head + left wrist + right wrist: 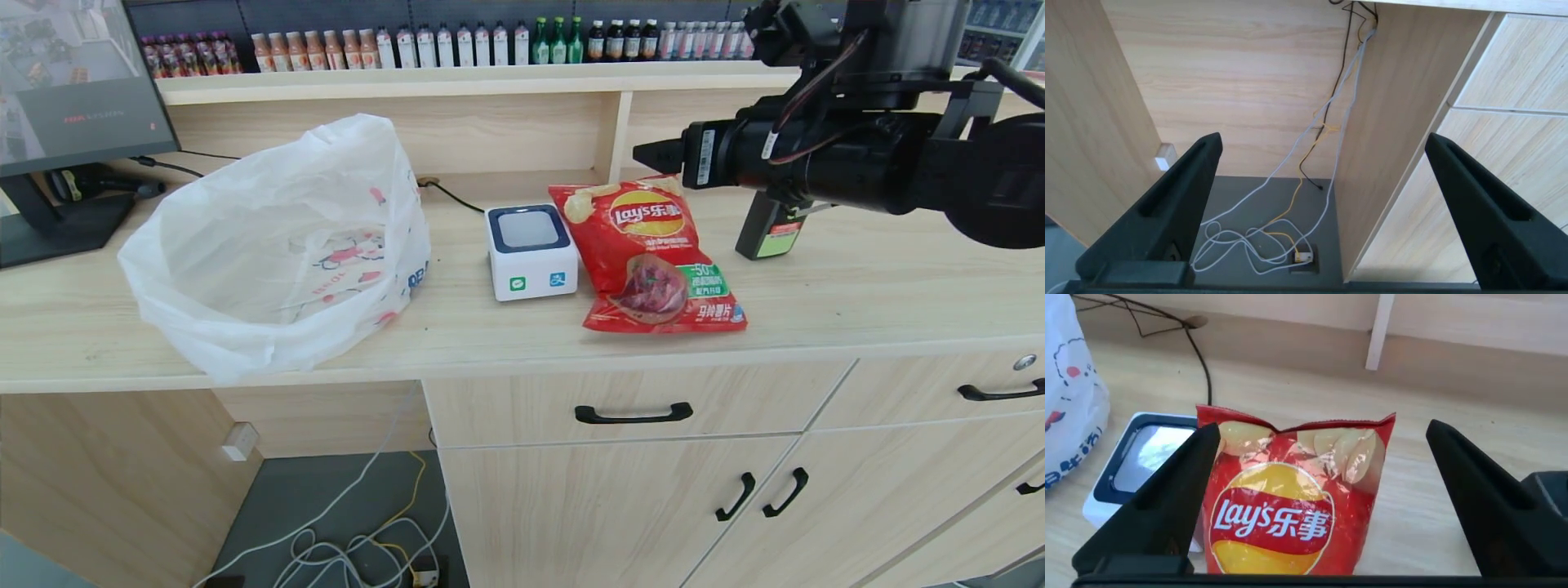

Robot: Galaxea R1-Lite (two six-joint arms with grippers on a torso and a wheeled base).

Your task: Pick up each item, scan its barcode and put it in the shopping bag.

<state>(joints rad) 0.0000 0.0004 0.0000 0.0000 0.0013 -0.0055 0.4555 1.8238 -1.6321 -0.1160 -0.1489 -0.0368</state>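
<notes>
- our right gripper hangs over the pale wooden counter. its two black fingers are spread wide, with nothing in them.
- right under it, between the fingers and not touching them, lies the chips bag. the bag is red, shiny and crinkly. it is puffy like a pillow and lies flat with its picture side up.
- just beside the chips, on the shopping bag's side, sits the scanner. it is a small white box with round corners and a dark-rimmed glass top.
- farther from the gripper, past the scanner, the shopping bag stands open. it is thin white plastic, soft and wrinkly, with red pictures on it.
- our left gripper is down low, facing the wooden gap under the counter. it is also spread wide and holds nothing. past it, thin cables curl in loops.
</notes>
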